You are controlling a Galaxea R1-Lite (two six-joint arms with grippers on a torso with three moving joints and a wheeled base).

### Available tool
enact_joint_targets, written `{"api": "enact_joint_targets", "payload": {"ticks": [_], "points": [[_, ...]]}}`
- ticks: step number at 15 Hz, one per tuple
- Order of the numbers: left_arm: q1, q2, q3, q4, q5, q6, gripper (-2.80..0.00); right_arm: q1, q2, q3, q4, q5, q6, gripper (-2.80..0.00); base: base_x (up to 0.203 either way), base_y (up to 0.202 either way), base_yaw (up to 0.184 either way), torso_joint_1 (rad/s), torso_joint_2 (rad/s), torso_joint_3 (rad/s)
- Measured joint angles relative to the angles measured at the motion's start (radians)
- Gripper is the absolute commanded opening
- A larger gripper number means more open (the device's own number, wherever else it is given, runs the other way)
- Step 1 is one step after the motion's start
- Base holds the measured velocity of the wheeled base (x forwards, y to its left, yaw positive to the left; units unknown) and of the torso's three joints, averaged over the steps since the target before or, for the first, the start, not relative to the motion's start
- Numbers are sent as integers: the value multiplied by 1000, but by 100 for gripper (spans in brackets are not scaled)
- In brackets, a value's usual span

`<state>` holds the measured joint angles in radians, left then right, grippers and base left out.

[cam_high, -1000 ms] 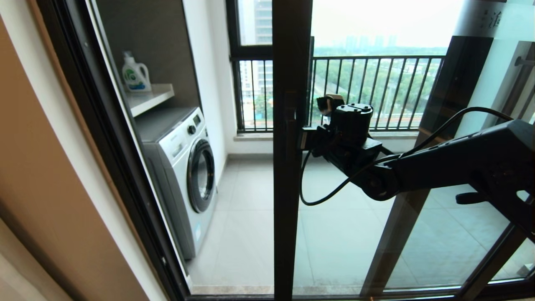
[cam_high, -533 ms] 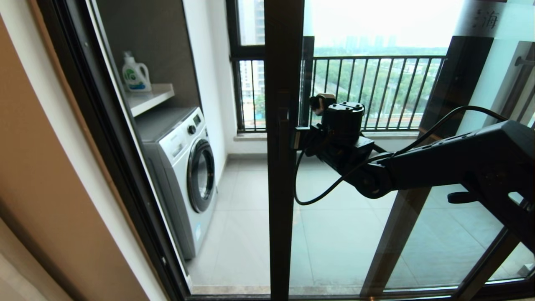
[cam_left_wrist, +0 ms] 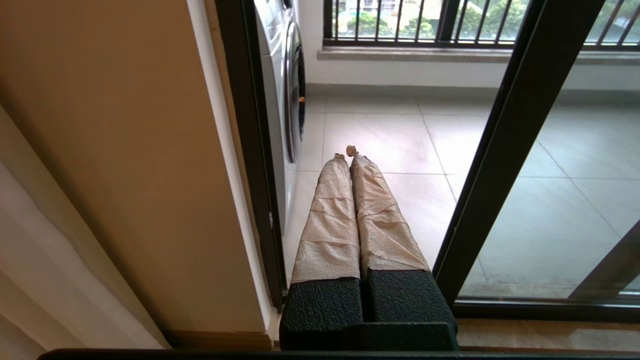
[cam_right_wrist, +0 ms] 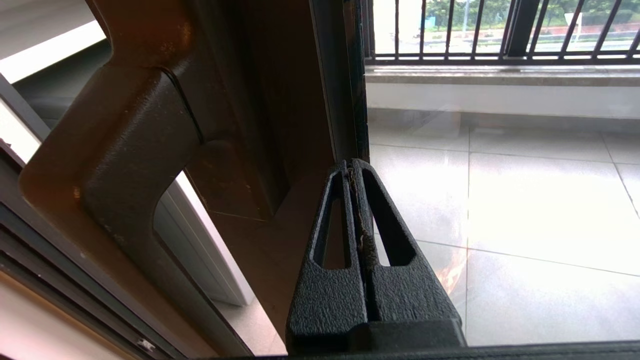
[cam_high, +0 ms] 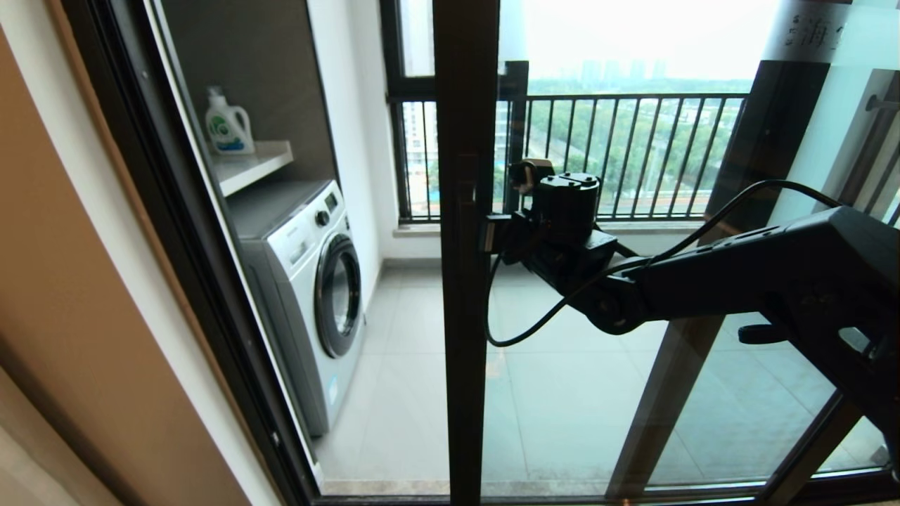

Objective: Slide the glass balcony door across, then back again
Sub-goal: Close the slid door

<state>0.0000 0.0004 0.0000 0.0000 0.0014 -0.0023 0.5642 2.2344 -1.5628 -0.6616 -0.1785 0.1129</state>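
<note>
Beside closed right claw point(cam_high: 492, 235), upright glass balcony door point(cam_high: 460, 281)

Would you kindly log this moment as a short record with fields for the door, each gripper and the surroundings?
door: glass balcony door, partly open, gap on its left toward the washing machine
handle: dark bar handle on the door's edge frame
right gripper: shut, tips against the door frame beside the handle
left gripper: shut, parked low near the doorway, touching nothing
shelf: detergent bottle above the washer
beyond: balcony railing
</note>
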Motion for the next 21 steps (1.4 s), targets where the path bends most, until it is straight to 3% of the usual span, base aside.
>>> {"api": "enact_joint_targets", "payload": {"ticks": [7, 11, 16, 21], "points": [[0, 0, 0, 0, 0, 0, -280, 30, 32, -53, 16, -13, -1, -280, 0, 0, 0, 0, 0, 0], [0, 0, 0, 0, 0, 0, -280, 19, 19, -4, 10, -22, 3, -280, 0, 0, 0, 0, 0, 0], [0, 0, 0, 0, 0, 0, -280, -28, -101, 203, -46, -19, 6, -280, 0, 0, 0, 0, 0, 0], [0, 0, 0, 0, 0, 0, -280, -72, -429, 592, -110, -4, 15, -280, 0, 0, 0, 0, 0, 0]]}}
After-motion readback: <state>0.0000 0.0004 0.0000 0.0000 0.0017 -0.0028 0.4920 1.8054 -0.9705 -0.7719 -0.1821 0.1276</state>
